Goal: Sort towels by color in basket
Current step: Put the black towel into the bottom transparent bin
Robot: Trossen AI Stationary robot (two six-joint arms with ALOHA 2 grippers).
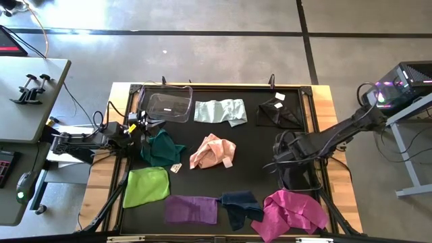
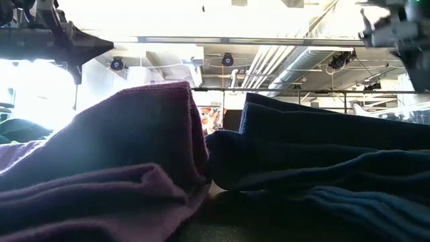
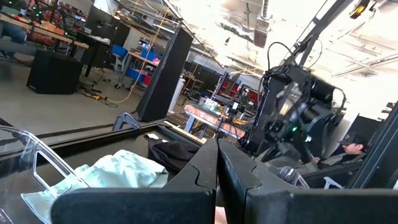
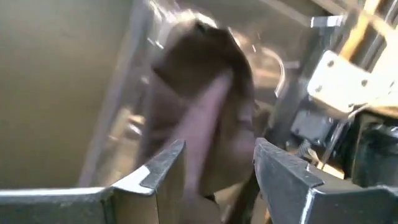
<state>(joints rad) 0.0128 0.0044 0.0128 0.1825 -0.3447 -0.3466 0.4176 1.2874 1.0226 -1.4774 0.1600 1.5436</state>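
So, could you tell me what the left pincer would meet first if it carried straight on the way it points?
Probably the right arm. The shut left pincer aims just past the mint towel, and that arm's head sits roughly dead ahead, though the depth is unclear.

I can't read any text, label, brand, number or sign from here. The small white tags on the black towel point(image 1: 278, 113) and on the peach-pink towel point(image 1: 212, 151), the latter lying toward the left arm from my right gripper point(image 1: 277, 154), are too small for me to see any print on them. The clutter on the benches in the room beyond the table, seen past my left gripper point(image 3: 217, 180), gives me nothing legible either.
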